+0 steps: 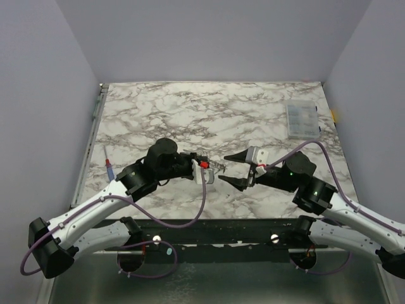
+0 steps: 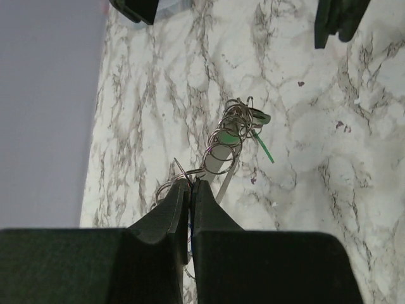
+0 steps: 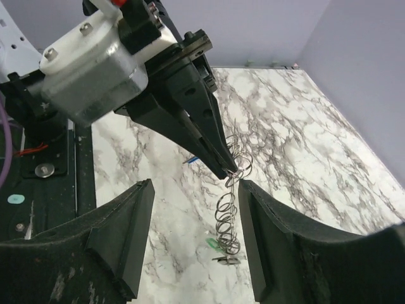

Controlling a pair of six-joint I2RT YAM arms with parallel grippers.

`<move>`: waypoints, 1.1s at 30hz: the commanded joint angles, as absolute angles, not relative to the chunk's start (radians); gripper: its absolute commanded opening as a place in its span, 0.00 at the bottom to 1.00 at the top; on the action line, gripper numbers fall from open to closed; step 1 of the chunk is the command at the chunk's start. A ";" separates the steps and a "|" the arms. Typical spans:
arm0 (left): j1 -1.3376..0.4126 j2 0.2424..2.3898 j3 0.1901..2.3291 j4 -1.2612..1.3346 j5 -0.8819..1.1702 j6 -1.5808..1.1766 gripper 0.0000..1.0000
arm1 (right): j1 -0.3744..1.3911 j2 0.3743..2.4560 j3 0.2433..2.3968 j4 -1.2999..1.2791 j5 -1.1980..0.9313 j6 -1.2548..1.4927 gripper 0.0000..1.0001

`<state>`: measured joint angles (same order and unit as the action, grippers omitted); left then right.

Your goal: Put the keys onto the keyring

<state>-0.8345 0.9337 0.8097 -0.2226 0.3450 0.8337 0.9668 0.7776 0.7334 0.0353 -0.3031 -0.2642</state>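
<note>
My left gripper (image 1: 212, 167) is shut on thin wire loops of the keyring (image 2: 218, 166), holding it above the marble. A chain of small rings (image 3: 228, 212) hangs from its tips (image 2: 191, 183). A green-headed key (image 3: 212, 244) and a dark key (image 3: 226, 258) dangle at the bottom. A sliver of blue shows in the slit between the left fingers; what it is I cannot tell. My right gripper (image 1: 233, 170) stands open just right of the hanging chain. In the right wrist view its fingers (image 3: 130, 234) flank the chain without touching it.
A clear plastic compartment box (image 1: 302, 119) lies at the back right of the marble table (image 1: 190, 114). A thin screwdriver (image 1: 109, 163) with a red-and-blue handle lies near the left edge. Grey walls close in both sides.
</note>
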 commanded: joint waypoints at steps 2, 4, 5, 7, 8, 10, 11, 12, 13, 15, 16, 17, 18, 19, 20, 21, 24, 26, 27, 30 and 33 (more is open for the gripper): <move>-0.848 0.997 0.913 -0.371 0.294 0.924 0.00 | 0.971 0.799 0.720 0.026 -0.298 -0.302 0.64; -0.848 1.028 0.940 -0.391 0.303 0.891 0.00 | 0.971 0.822 0.715 0.032 -0.303 -0.304 0.64; -0.849 1.036 0.944 -0.400 0.311 0.884 0.00 | 0.972 0.833 0.713 0.035 -0.304 -0.306 0.64; -0.852 1.040 0.939 -0.411 0.327 0.885 0.00 | 0.971 0.857 0.702 0.047 -0.296 -0.313 0.64; -0.855 1.037 0.933 -0.412 0.333 0.886 0.00 | 0.971 0.870 0.696 0.058 -0.289 -0.313 0.64; -0.860 1.029 0.928 -0.419 0.345 0.888 0.00 | 0.971 0.891 0.678 0.086 -0.267 -0.315 0.64; -0.862 1.026 0.928 -0.425 0.351 0.889 0.00 | 0.971 0.900 0.669 0.097 -0.258 -0.317 0.64; -0.863 1.021 0.930 -0.431 0.357 0.890 0.00 | 0.971 0.913 0.661 0.111 -0.252 -0.324 0.64; -0.865 1.018 0.933 -0.438 0.363 0.894 0.00 | 0.971 0.920 0.651 0.127 -0.247 -0.331 0.64; -0.868 1.016 0.940 -0.453 0.371 0.898 0.00 | 0.971 0.933 0.630 0.170 -0.233 -0.342 0.64; -0.868 1.016 0.944 -0.462 0.375 0.903 0.00 | 0.971 0.938 0.622 0.191 -0.230 -0.348 0.64; -0.870 1.019 0.947 -0.474 0.381 0.910 0.00 | 0.971 0.943 0.617 0.210 -0.231 -0.355 0.64; -0.872 1.021 0.951 -0.486 0.386 0.918 0.00 | 0.971 0.950 0.613 0.225 -0.233 -0.360 0.64; -0.872 1.022 0.954 -0.497 0.391 0.921 0.00 | 0.971 0.958 0.615 0.237 -0.233 -0.365 0.64; -0.875 1.022 0.955 -0.505 0.396 0.926 0.00 | 0.971 0.967 0.617 0.246 -0.235 -0.369 0.64; -0.874 1.022 0.956 -0.513 0.400 0.931 0.00 | 0.971 0.975 0.620 0.254 -0.234 -0.374 0.64; -0.879 1.018 0.953 -0.524 0.421 0.936 0.00 | 0.971 1.003 0.628 0.274 -0.233 -0.391 0.63; -0.880 1.013 0.950 -0.525 0.436 0.936 0.00 | 0.971 1.026 0.636 0.278 -0.239 -0.398 0.59; -0.882 1.011 0.950 -0.525 0.438 0.935 0.00 | 0.971 1.040 0.642 0.274 -0.245 -0.400 0.56; -0.885 1.003 0.944 -0.525 0.434 0.934 0.00 | 0.971 1.079 0.658 0.262 -0.261 -0.398 0.51; -0.885 0.994 0.940 -0.525 0.431 0.935 0.00 | 0.971 1.103 0.661 0.261 -0.268 -0.396 0.42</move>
